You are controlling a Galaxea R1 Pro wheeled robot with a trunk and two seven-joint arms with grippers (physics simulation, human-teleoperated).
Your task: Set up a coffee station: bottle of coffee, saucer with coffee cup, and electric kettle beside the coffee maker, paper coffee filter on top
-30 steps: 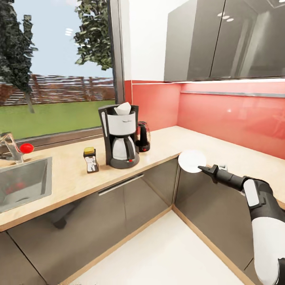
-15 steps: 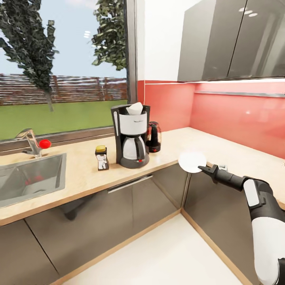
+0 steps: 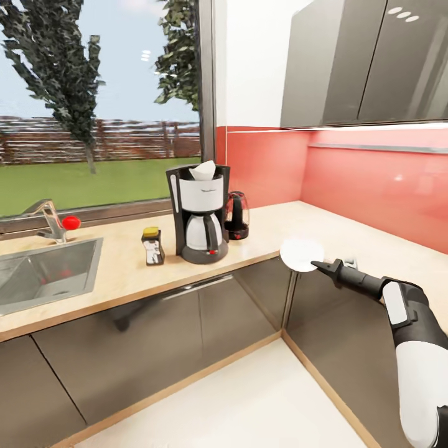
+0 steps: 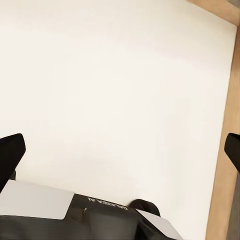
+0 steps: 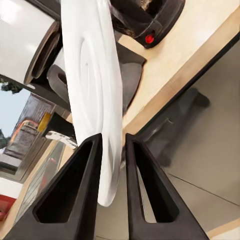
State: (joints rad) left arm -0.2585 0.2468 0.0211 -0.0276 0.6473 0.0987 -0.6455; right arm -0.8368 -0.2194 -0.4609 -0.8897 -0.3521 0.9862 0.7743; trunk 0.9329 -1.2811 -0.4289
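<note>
The black coffee maker (image 3: 200,214) stands on the light-wood countertop (image 3: 118,274) with the white paper coffee filter (image 3: 204,170) on top. The bottle of coffee (image 3: 152,246) stands just left of it and the glass electric kettle (image 3: 236,216) just behind its right side. My right gripper (image 3: 317,266) is shut on the rim of the white saucer (image 3: 300,254), held on edge in the air off the counter corner. In the right wrist view the saucer (image 5: 92,90) sits between both fingers (image 5: 75,190), facing the coffee maker (image 5: 25,45) and kettle (image 5: 155,20). My left gripper (image 4: 121,150) is open over the floor. The coffee cup is out of view.
A steel sink (image 3: 43,270) with a faucet and red knob (image 3: 70,222) lies at the counter's left. The counter turns a corner and runs along the red backsplash (image 3: 373,186) on the right. Grey wall cabinets (image 3: 361,62) hang above. Pale floor (image 3: 236,398) lies below.
The whole picture has shifted, so the camera has moved; the counter things now sit further right than a second ago. The right gripper keeps the saucer in the same hold.
</note>
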